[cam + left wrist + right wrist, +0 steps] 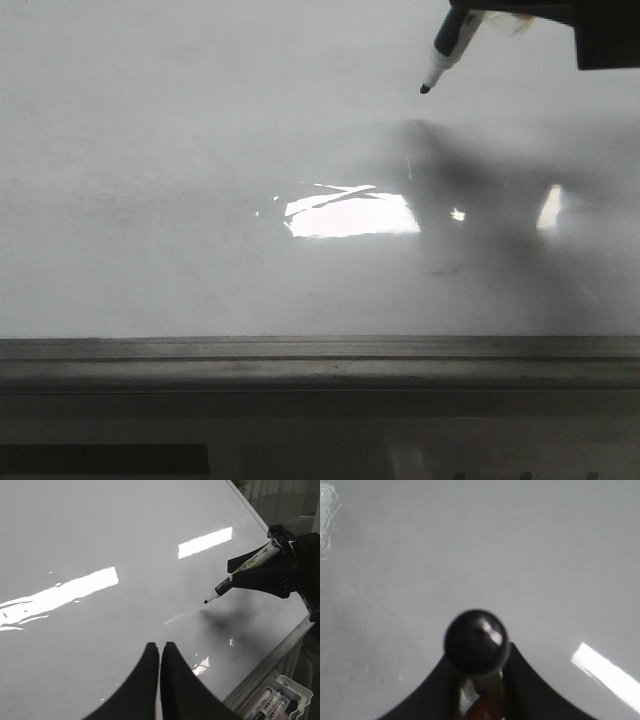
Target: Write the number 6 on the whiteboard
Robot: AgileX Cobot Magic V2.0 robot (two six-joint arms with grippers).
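Nearest the front camera runs the grey metal edge strip (320, 360) of the large glossy white whiteboard (150, 180), which stretches away flat and carries a bright rectangular glare near its middle; no black stroke of the number 6 shows on it in any view, only faint grey smudges. At the board's far right the right gripper (250, 569) is clamped on a black-and-white marker pen (447, 55), tilted with its black tip pointing down and held clear above the surface, a soft shadow lying on the board beneath it. Bare board spreads wide to the left of the tip and toward the near edge, while the right edge lies close by the gripper in the left wrist view. That view also shows the left gripper (160, 652) with its two black fingers pressed together and nothing between them, hanging over the board, and a white tray of spare marker pens (272, 702) just off the board's edge. Only the right wrist view looks straight down the pen's round black end (476, 642), gripped between the dark fingers
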